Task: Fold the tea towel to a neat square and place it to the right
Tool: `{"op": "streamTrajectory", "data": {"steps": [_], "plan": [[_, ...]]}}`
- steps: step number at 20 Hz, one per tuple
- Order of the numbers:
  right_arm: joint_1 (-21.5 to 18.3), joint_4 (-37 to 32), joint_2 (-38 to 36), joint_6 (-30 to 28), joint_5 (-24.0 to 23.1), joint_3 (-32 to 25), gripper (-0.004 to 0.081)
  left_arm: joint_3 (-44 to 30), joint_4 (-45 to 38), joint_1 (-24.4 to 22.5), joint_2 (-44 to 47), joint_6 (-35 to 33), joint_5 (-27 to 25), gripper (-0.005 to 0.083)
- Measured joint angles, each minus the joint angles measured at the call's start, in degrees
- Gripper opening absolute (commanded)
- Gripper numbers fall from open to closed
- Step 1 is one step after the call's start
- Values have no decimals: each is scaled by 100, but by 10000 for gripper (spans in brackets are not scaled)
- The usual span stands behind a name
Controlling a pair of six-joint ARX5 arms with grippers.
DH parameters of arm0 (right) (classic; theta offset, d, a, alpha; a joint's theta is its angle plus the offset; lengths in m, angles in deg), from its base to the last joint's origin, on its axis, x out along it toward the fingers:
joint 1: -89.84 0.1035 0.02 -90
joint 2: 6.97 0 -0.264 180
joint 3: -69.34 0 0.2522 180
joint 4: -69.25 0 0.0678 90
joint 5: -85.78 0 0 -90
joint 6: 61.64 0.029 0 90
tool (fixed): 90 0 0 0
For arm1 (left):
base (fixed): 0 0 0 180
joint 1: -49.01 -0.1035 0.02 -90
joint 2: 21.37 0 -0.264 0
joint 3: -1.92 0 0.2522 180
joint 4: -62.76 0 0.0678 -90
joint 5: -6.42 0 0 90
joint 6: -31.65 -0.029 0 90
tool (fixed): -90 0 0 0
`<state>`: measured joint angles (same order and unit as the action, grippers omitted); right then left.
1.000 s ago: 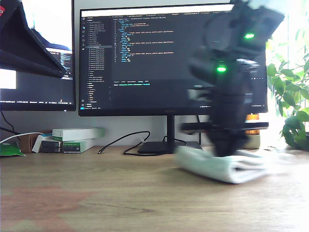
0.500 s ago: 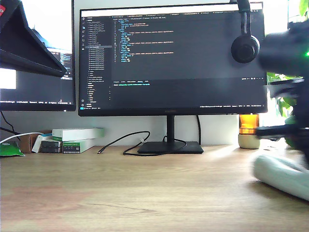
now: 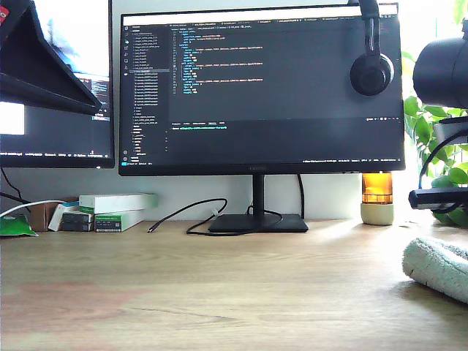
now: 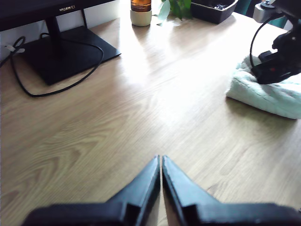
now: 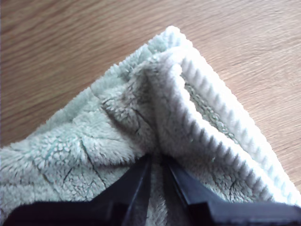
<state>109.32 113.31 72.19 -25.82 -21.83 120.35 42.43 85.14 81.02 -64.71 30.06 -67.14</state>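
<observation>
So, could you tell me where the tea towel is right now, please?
The tea towel lies folded on the desk at the exterior view's right edge, below the plant, with my second gripper on it.

Layout of the desk [image 3: 219, 292]. The monitor [image 3: 259, 88] stands at the back on its stand base [image 3: 257, 223], with a cable [image 3: 190, 216] looped on the desk beside the base. Headphones [image 3: 371, 69] hang at the monitor's upper corner on the exterior view's right. A second screen [image 3: 55, 110] sits at the exterior view's left, with boxes [image 3: 117, 210] below it. A jar [image 3: 377, 199] and a plant [image 3: 442, 161] stand behind the tea towel [image 3: 439, 267], which lies on the desk at the exterior view's right edge. My second gripper [image 5: 156, 165] rests on the towel; my first gripper [image 4: 161, 165] hangs over bare desk, well apart from it.
</observation>
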Motion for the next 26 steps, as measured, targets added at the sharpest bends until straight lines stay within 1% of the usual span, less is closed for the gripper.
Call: {"op": "streamTrajectory", "data": {"steps": [5, 9, 11, 12, 13, 14, 16, 17, 18, 21, 22, 24, 25, 26], "plan": [[0, -85, -181, -26, 2, -105, 76, 0, -11, 0, 0, 107, 72, -24], [-2, -42, -721, -249, -37, -149, 76, 0, -44, 0, 0, 109, 118, -24], [-2, 46, -986, -289, 59, -105, 75, 0, -48, 0, 0, 111, 151, -24], [-9, 87, -1069, -455, 164, -59, 67, 0, -50, 0, 0, 111, 151, -24], [-31, 120, -1154, -680, 280, 4, 18, 0, -52, 0, 0, 116, 151, -24], [-31, 125, -1239, -737, 413, 66, -8, 0, -52, 0, 0, 118, 149, -24], [-33, 129, -1478, -1639, 798, 140, -10, 0, -57, 0, 0, 118, 118, -24], [-33, 177, -1604, -1731, 831, 157, -10, 0, -59, 0, 2, 118, 107, -24], [-33, 245, -1694, -1993, 844, 175, -10, 0, -72, -2, 0, 118, 105, -24], [-33, 492, -1766, -2083, 839, 179, -10, 0, -81, 0, 2, 136, 105, -24], [-33, 437, -1766, -2247, 820, 179, -10, 0, -105, 0, 0, 133, 105, -24], [-39, -9, -1766, -3169, 977, 179, -10, 0, -389, -2, 0, 4, -13, -24], [-39, -256, -1766, -3488, 1117, 179, -10, 0, -551, -24, 0, -105, -90, -24], [-94, -468, -1766, -3781, 1152, 179, -10, 0, -640, -79, 0, -332, -181, -24]]}}
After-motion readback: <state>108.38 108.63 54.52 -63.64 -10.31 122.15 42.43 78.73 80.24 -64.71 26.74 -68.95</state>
